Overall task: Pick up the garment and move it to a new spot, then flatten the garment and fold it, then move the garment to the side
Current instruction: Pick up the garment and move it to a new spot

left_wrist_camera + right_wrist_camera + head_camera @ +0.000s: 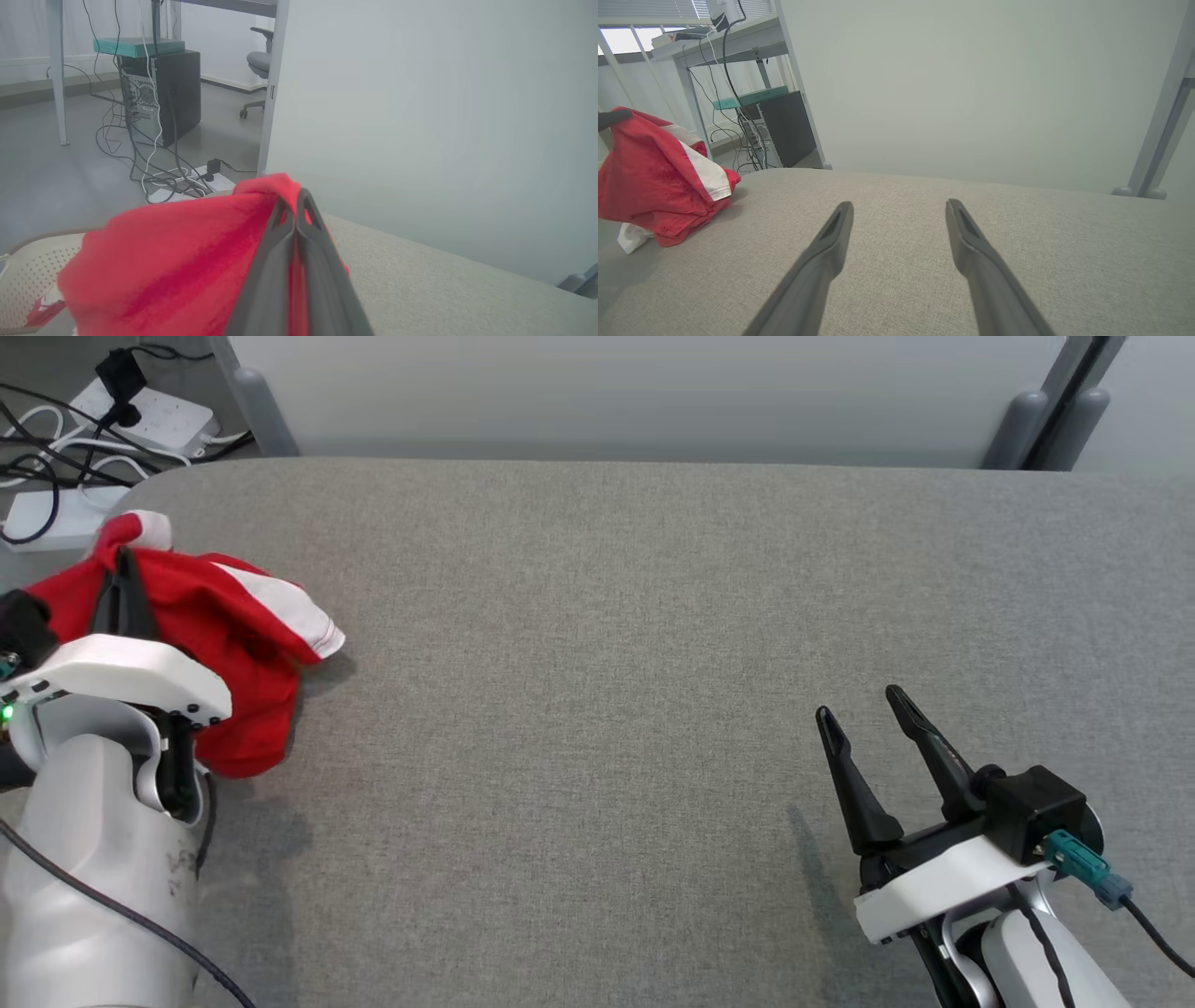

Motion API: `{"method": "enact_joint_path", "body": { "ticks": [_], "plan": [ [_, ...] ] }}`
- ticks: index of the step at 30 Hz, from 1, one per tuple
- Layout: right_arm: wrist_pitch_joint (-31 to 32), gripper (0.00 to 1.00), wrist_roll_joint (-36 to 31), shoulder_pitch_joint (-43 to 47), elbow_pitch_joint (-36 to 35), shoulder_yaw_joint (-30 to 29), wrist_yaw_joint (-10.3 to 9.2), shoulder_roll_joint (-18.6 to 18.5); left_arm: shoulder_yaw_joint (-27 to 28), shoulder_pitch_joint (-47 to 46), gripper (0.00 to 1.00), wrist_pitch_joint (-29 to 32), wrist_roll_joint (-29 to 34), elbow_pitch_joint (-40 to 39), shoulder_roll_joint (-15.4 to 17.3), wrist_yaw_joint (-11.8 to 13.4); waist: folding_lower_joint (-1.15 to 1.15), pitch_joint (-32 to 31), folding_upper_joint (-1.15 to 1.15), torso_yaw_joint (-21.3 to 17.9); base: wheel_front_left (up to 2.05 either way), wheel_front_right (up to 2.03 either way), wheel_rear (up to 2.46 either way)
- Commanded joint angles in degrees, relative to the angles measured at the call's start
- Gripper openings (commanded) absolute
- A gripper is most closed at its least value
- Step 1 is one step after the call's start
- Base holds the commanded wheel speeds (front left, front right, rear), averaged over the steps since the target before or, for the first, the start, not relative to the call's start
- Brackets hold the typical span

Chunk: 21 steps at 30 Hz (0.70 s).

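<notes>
The grey cloth-covered table [653, 709] takes up most of the head view, its far left corner rounded; behind its far edge stands a pale flat panel [635, 392], with grey posts at either end; the garment [233, 616], red with white bands, sits bunched at the table's left edge near that rounded corner, and in the right wrist view the garment [649, 186] hangs in a peak from above while its lower folds rest on the cloth surface, a white scrap drooping past the edge; the left gripper [123, 558] has its two dark fingers pressed together on the top of that red bunch, and in the left wrist view the left gripper [294, 198] shows its tips meeting with red fabric [187, 261] pinched between them and draped to the left; the right gripper [859, 703] hovers over the bare right part of the table, well apart from the garment, its fingers spread wide and holding nothing, as the right wrist view confirms [900, 204]; beyond the table on the floor stand a black computer tower [173, 93] and a grey office chair [257, 60]; white power strips [140, 411] with tangled black cables lie beside the table's far left corner.
</notes>
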Motion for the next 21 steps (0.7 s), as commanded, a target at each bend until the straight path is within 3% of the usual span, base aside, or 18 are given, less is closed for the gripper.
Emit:
{"method": "enact_joint_path", "body": {
  "ticks": [1, 13, 17, 21],
  "plan": [
    [-0.78, 1.0, 0.33, -0.15, -1.01, 0.95, 0.41, 0.09, 0.72, 1.04, 0.0, -0.56, 0.82, -2.73, 1.25, -0.55, 0.0, -1.09, 0.0, -0.68, 0.0, 0.0, 0.0],
    [-0.78, 1.0, 0.59, 0.93, -1.4, 0.54, 0.41, 1.77, -6.1, 0.68, 0.0, -0.14, -2.59, -13.19, -5.64, -3.8, 0.0, -3.95, 0.0, -7.71, 0.0, 0.0, 0.0],
    [-0.78, 1.0, 0.49, 1.07, -1.39, 0.1, 0.41, 2.08, -11.27, -0.68, 0.0, 1.62, -6.73, -15.88, -6.28, -4.25, 0.0, -4.07, 0.0, -10.79, 0.0, 0.0, 0.0],
    [-0.78, 1.0, 0.57, 0.95, -1.32, 0.1, 0.41, 2.42, -20.15, -1.31, 0.0, 2.7, -13.89, -19.25, -6.36, -4.36, 0.0, -4.3, 0.0, -13.98, 0.0, 0.0, 0.0]
  ]
}}
